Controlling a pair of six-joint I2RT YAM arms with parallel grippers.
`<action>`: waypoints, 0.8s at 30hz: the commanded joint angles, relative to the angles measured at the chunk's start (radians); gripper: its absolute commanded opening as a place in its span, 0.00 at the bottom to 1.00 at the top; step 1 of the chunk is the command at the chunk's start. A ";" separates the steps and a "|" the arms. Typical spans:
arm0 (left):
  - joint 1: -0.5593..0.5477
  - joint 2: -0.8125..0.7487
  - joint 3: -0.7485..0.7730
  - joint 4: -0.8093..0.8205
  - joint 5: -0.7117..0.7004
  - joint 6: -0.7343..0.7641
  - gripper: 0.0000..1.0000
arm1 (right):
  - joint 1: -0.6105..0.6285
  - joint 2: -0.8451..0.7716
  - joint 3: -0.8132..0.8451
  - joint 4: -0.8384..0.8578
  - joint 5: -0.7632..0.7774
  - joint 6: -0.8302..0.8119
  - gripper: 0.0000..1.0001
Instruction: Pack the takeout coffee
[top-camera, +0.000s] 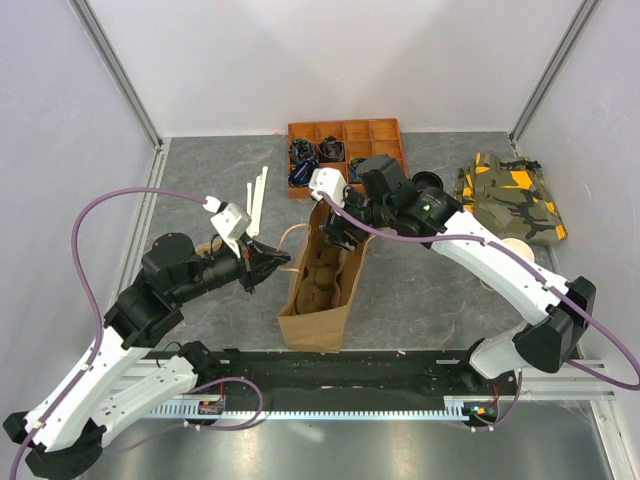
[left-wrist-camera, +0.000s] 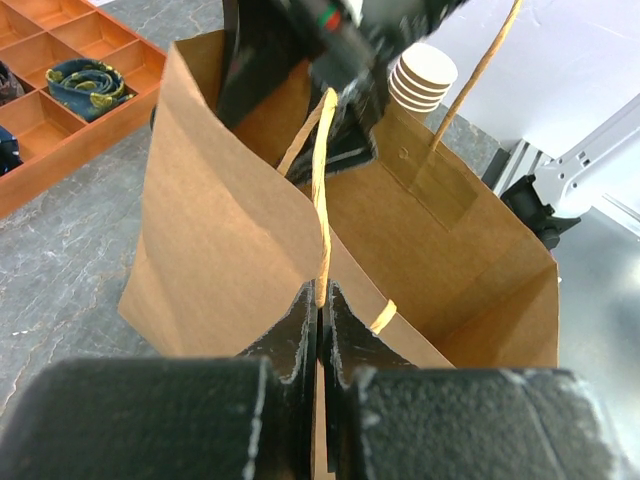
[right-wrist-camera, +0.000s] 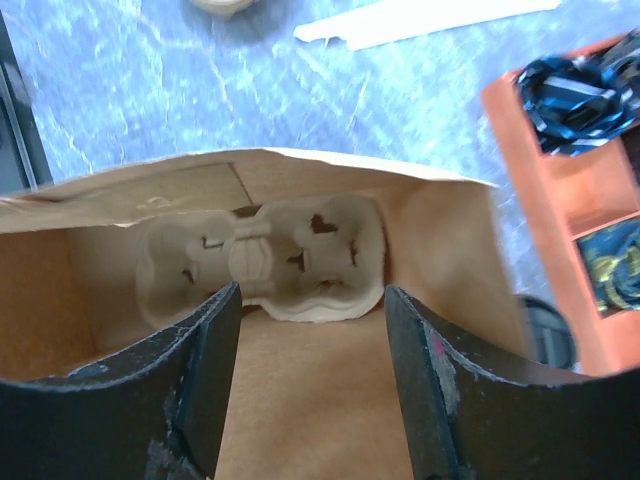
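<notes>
Left gripper clamped shut on twine handle of paper bag; right gripper spread wide, empty, over bag's mouth; pulp carrier inside; orange tray behind.

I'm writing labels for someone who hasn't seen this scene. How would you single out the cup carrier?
On the grey table, just below the orange tray in the top view, stands an open brown paper bag. The cup carrier lies at its bottom: pale moulded pulp with round wells, lighter than the bag's walls and the only thing seen inside it.
</notes>
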 joint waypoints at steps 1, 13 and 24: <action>0.002 0.002 0.002 -0.012 0.020 0.036 0.02 | 0.010 -0.014 0.086 -0.033 0.015 0.016 0.68; 0.002 0.020 0.042 -0.033 -0.012 0.047 0.17 | 0.012 -0.004 0.355 -0.059 0.074 0.091 0.95; 0.002 0.043 0.123 -0.062 -0.113 0.023 0.84 | 0.010 0.022 0.445 -0.004 0.212 0.105 0.98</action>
